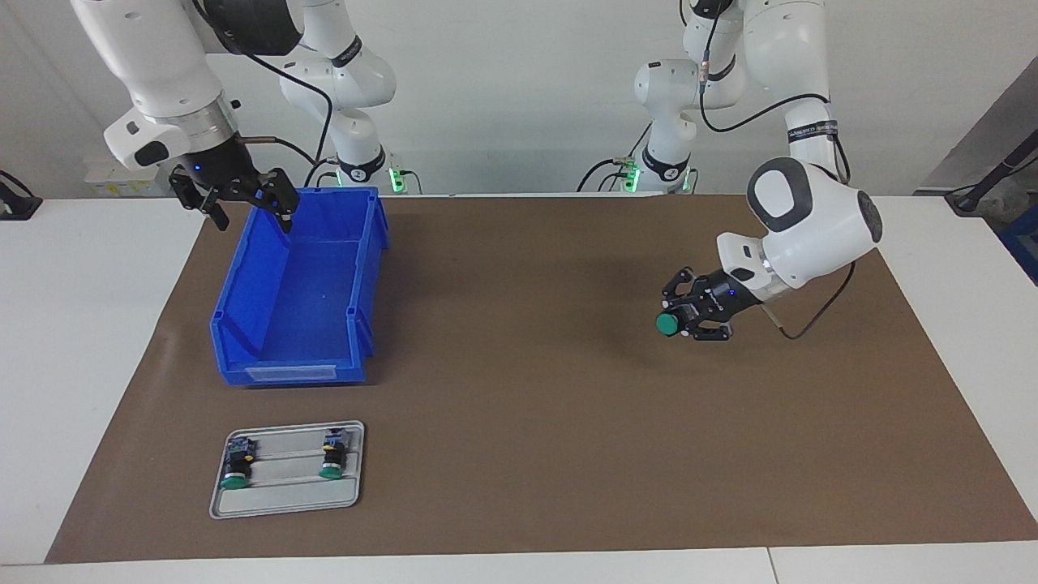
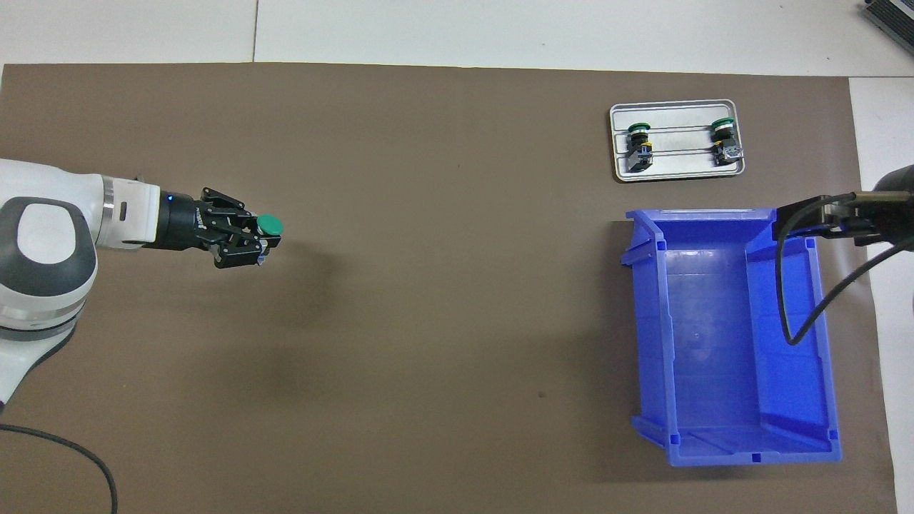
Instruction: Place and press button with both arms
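- left gripper up over brown mat at left arm's end of worktop, fingers clamped on the button, green cap pointing sideways
- right gripper waits over blue bin rim, fingers wide, empty
- two more buttons on grey tray

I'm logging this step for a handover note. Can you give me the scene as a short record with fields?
left gripper: shut on a green-capped push-button, up over the brown mat
right gripper: open, waiting over the blue plastic bin
bin contents: none seen
grey metal tray: two more green-capped buttons, farther from the robots than the bin
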{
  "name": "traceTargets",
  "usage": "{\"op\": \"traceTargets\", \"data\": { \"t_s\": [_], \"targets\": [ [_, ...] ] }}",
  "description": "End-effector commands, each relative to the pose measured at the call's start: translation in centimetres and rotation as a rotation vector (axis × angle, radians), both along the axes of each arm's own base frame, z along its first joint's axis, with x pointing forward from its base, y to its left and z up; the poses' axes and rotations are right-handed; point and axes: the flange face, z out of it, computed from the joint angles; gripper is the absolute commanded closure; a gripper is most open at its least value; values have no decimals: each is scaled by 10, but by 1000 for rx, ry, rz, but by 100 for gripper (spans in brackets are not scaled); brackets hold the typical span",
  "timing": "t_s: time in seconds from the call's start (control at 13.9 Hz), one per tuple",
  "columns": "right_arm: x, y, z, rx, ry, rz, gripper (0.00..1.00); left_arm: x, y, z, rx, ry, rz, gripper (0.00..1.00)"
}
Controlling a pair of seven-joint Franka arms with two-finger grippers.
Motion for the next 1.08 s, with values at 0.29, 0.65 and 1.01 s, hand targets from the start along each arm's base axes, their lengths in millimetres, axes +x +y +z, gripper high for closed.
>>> {"op": "traceTargets", "data": {
  "t_s": [0.29,0.65,1.01],
  "targets": [
    [-4,8,3,-9,-27,-17,0,-63,30,-41,-265,-138,151,86],
    [-4,8,0,-7,-22,-83,0,-93,23,-80,-381,-190,190,82],
    [-4,7,1,-9,-24,-84,0,-95,-4,-83,-414,-188,227,81]
  ]
}}
